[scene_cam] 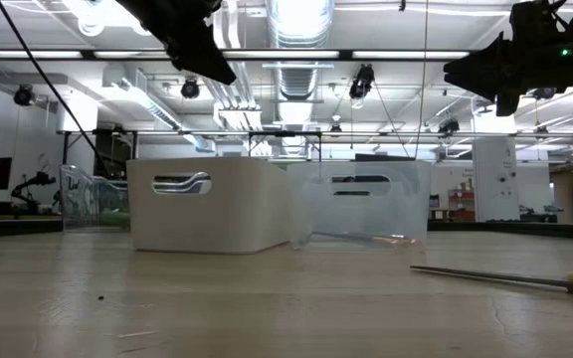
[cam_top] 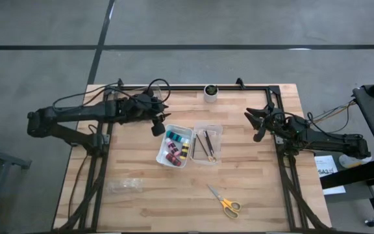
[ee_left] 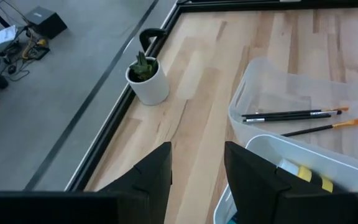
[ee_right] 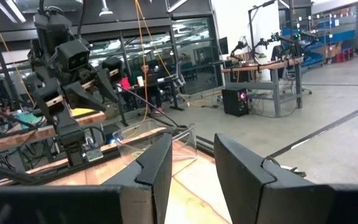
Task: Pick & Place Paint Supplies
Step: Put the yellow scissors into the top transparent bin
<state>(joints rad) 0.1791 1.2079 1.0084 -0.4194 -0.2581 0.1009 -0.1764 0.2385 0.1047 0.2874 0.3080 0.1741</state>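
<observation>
Your left gripper (cam_top: 159,127) hovers with fingers parted and empty beside the white plastic bin (cam_top: 162,156) of coloured paint bottles (cam_top: 173,147). Just right of it, the clear plastic bin (cam_top: 217,128) holds thin dark paintbrushes (cam_top: 202,144). Yellow-handled scissors (cam_top: 224,201) lie on the wooden table (cam_top: 252,182) near its front edge. Your right gripper (cam_top: 256,121) hangs over the table's right side, fingers apart and empty. The left wrist view shows the brushes' orange tips (ee_left: 352,122) and a small white pot with a green plant (ee_left: 148,79).
</observation>
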